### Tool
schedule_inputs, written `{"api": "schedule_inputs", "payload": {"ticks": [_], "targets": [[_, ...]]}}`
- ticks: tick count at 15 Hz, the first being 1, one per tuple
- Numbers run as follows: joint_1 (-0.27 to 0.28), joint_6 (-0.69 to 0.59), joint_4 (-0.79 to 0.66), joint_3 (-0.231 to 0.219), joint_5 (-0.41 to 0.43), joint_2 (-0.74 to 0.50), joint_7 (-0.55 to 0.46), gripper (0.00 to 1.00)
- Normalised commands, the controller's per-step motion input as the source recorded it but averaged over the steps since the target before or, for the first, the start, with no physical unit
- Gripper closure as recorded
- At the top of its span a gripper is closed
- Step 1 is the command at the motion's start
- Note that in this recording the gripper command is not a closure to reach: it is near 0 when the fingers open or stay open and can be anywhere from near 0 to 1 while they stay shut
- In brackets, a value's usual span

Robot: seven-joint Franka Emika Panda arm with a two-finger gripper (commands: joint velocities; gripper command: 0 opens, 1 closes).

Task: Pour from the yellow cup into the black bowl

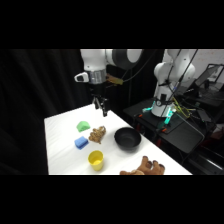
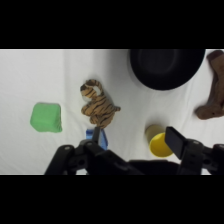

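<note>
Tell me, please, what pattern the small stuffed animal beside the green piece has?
Orange with dark tiger stripes, clearest in the wrist view.

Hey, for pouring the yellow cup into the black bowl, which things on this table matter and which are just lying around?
Part of the job:
- yellow cup, upright near the table's front edge
- black bowl
- tool, above the table's far end, holding nothing

Just lying about:
- toy tiger
- green piece
- blue block
- brown plush toy
</note>
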Motion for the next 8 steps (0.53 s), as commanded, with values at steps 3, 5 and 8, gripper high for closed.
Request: {"api": "schedule_inputs", "payload": {"ticks": [3, 5, 8], "targets": [[0.001, -0.02, 0.03, 0.03, 0.0, 0.01, 0.02, 0.0], [0.065, -0.04, 0.12, 0.081, -0.012, 0.03, 0.1, 0.0], [0.127, 0.0, 0.2, 0.123, -0.033, 0.05, 0.15, 0.0]]}}
